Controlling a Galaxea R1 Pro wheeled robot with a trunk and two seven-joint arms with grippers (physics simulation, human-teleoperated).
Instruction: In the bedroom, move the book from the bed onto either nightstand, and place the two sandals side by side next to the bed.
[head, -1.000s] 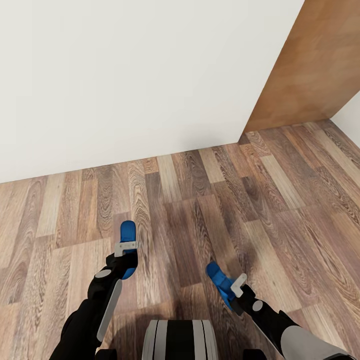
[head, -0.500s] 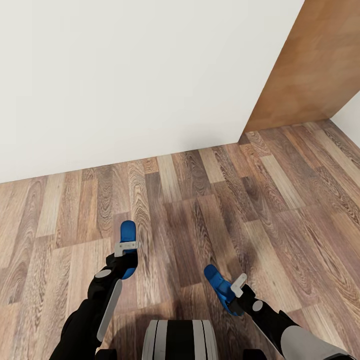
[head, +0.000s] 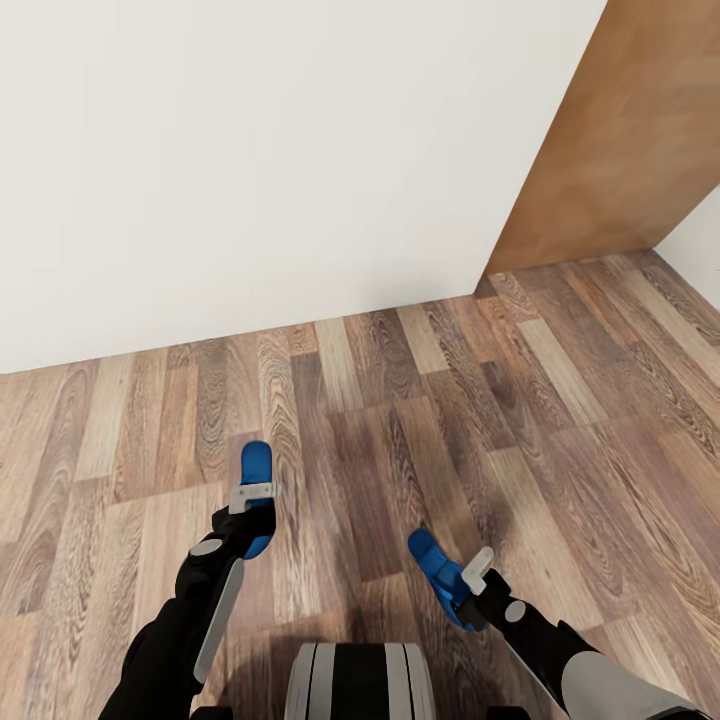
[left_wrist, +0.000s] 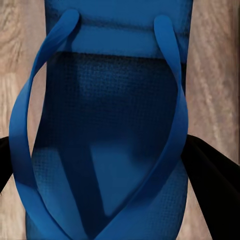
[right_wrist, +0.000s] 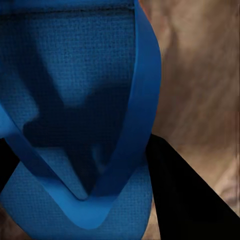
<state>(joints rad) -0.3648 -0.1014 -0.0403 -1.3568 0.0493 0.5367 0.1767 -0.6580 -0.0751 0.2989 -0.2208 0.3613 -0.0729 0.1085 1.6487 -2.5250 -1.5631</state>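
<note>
My left gripper (head: 252, 497) and right gripper (head: 470, 580) each clamp a blue sandal, the left sandal (head: 256, 468) and right sandal (head: 436, 570), carried low over the plank floor (head: 420, 400) facing a white wall (head: 260, 160). Both arms reach forward, elbows bent. Best held level until the bed appears; grip depth looks secure, though partly hidden.
</note>
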